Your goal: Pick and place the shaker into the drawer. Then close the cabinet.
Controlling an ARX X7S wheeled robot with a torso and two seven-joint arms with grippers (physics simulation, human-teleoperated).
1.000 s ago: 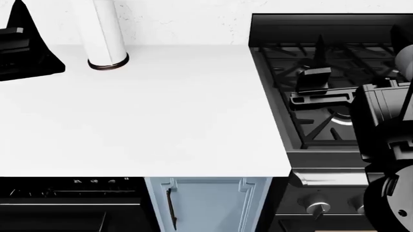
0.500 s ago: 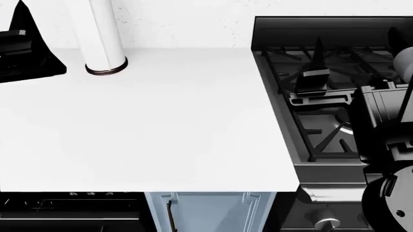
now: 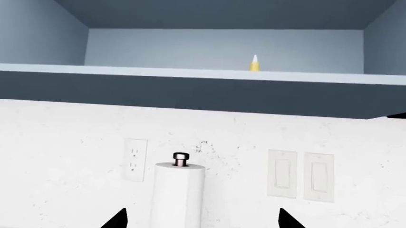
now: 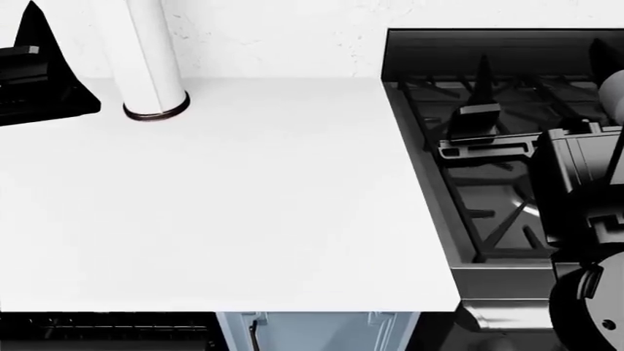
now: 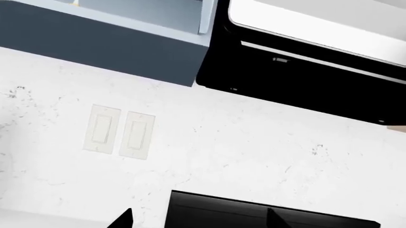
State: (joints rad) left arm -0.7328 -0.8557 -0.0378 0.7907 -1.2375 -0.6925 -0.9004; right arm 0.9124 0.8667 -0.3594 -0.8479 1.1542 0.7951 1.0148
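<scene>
The shaker, a small yellow bottle with a white tip, stands upright on the shelf of the open pale blue upper cabinet in the left wrist view. My left gripper is open and empty, well below the shelf and facing the wall. In the head view it is a black shape at the counter's far left. My right gripper is open too, with nothing between its fingers, and hangs over the stove. The drawer is out of view.
A paper towel roll stands at the back of the white counter and straight ahead of my left gripper. The black stove adjoins on the right. A pale blue lower cabinet door sits under the counter edge. Wall switches face my right gripper.
The head view has shifted: the counter's front edge and lower cabinet have slid down the frame, and more back wall shows. Both grippers keep their places in the view.
</scene>
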